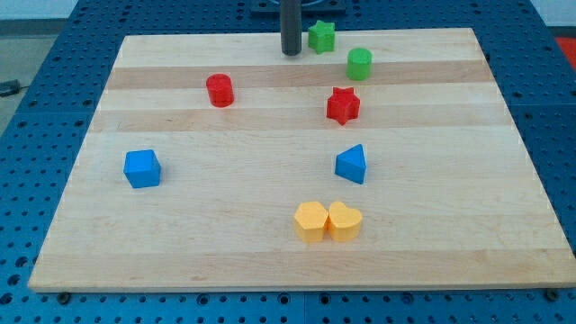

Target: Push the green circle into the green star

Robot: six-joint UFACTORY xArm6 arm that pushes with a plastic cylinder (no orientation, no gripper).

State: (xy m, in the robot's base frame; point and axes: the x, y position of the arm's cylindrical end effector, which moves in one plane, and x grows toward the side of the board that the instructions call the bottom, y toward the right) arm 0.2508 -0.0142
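My tip [291,52]: bare rod end, holding nothing, on the board at the view's top. Green star [321,36]: just beside it, to the view's right. Green circle [360,63]: farther right, slightly lower. Risk: sweeping rightward likely knocks the star first.

My rod comes down into the view from the top edge, a little left of the middle. It is dark, straight and stands upright, with no lean that I can make out. Only its lower stretch shows; the arm above it is cut off by the frame. My tip [291,53] sits at the rod's blunt lower end, down at the surface near the far side. It is a plain round end, with no jaws or moving parts on it.
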